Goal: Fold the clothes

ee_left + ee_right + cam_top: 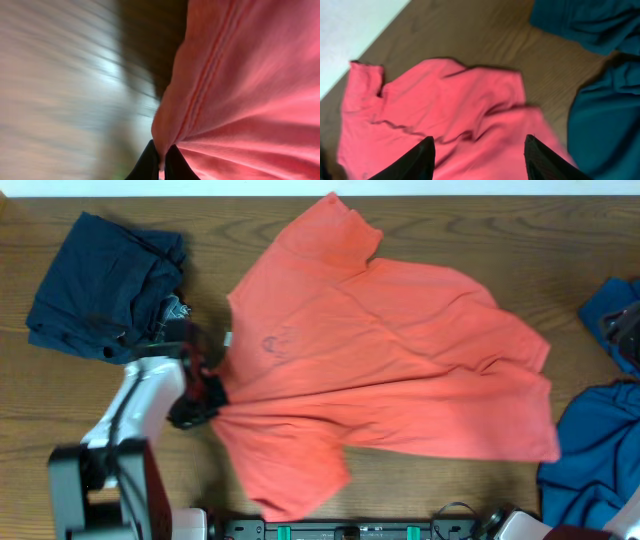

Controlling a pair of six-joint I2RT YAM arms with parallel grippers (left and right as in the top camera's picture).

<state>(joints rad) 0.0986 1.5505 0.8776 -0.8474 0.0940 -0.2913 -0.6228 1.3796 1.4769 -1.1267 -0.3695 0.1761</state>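
A coral-red T-shirt (390,360) lies spread and wrinkled across the middle of the wooden table. My left gripper (205,385) is at the shirt's left edge. In the left wrist view its fingers (161,150) are shut on a pinched fold of the shirt's hem (200,90); that view is blurred. My right gripper (480,140) is open and empty, held up to the right of the shirt (450,105), apart from it. I can see the right gripper at the right edge of the overhead view.
A dark navy garment pile (105,285) lies at the back left. Blue garments lie at the right edge (610,315) and front right (595,455), and also show in the right wrist view (605,125). The table's back edge (320,188) borders white.
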